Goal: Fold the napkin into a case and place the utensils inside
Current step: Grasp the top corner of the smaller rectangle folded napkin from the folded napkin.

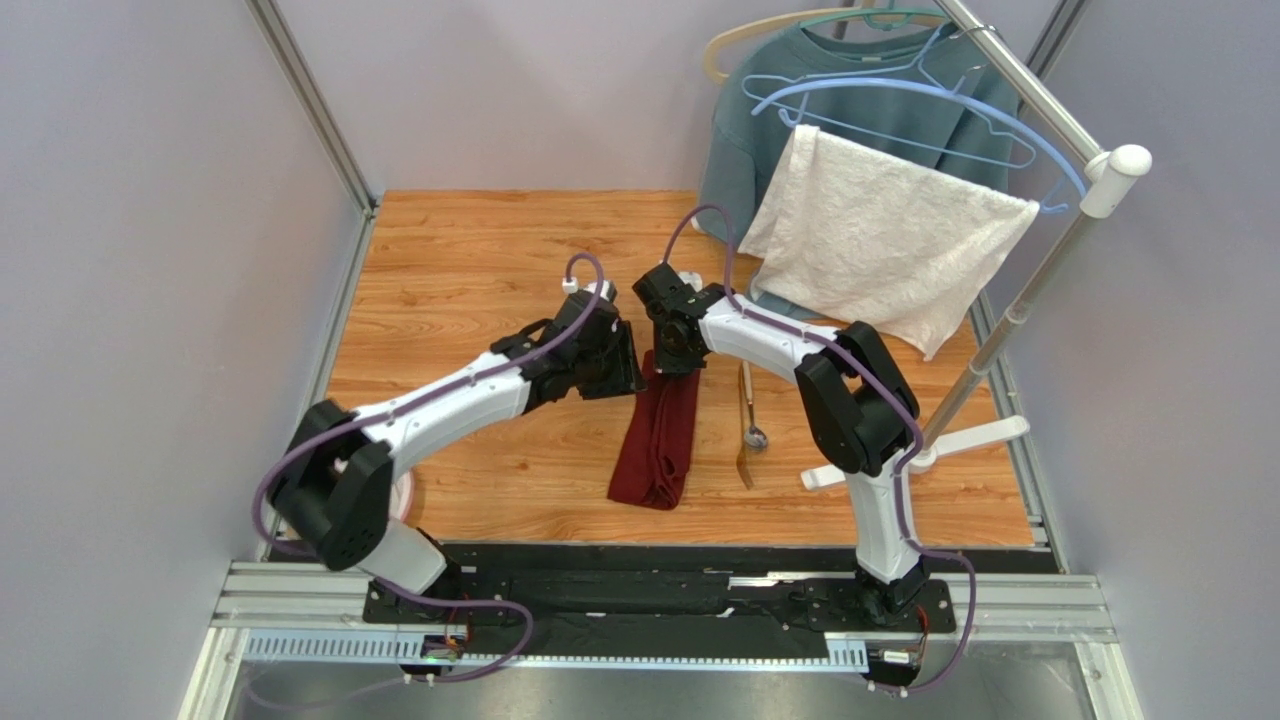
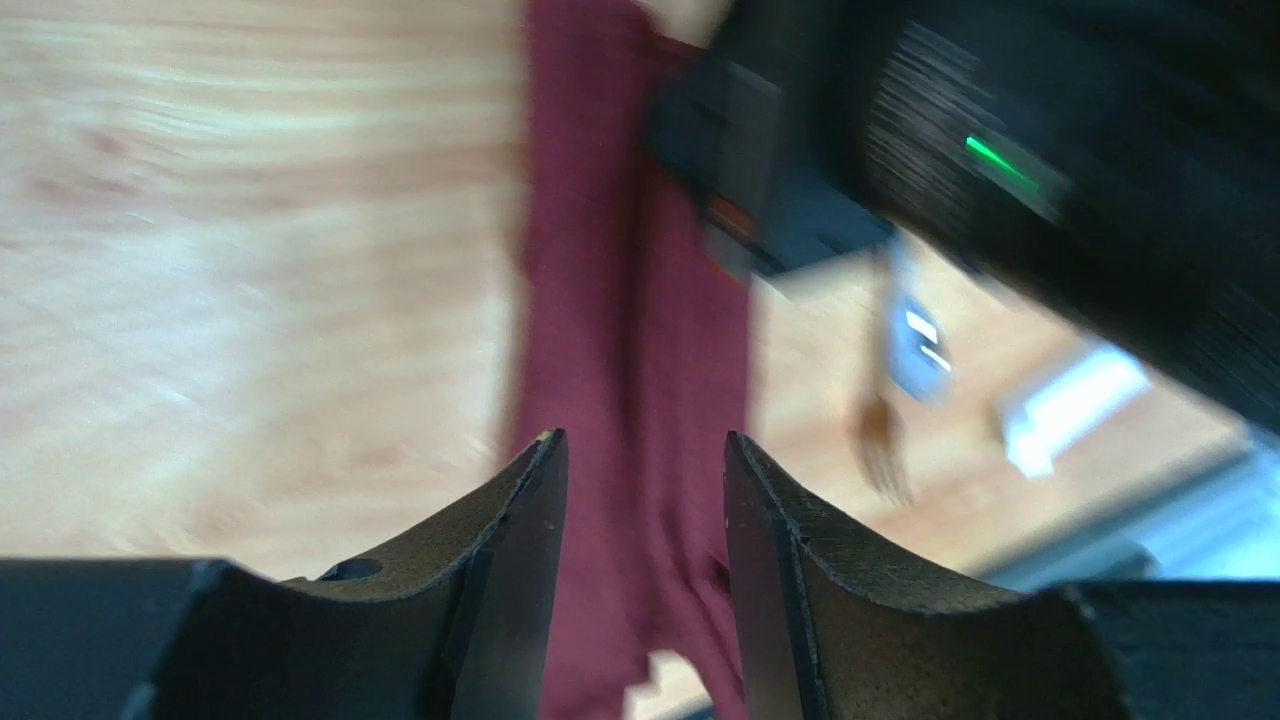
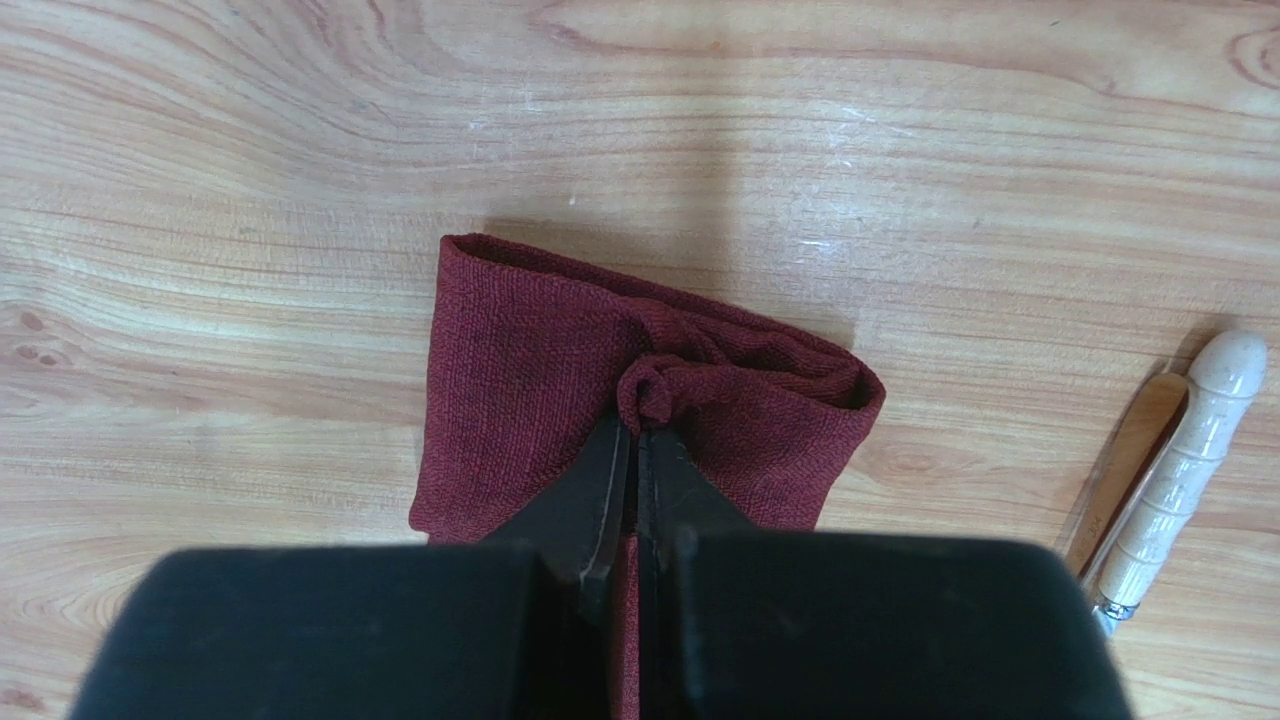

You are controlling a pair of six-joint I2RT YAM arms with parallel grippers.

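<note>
The dark red soft cloth napkin [image 1: 657,438] lies mid-bench as a narrow, rumpled strip running toward the near edge. The right gripper [image 3: 639,435] pinches its bunched far end; the left gripper [image 2: 646,480], narrowly parted, holds nothing.

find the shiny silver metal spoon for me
In the top view, the shiny silver metal spoon lies on the wooden table right of the folded maroon cloth napkin, beside the golden-brown fork.

The napkin [image 3: 511,345] is plain maroon, the table [image 3: 226,150] light wood-grain.

Wood tbl [image 1: 451,270], grey walls [image 1: 150,225]
</note>
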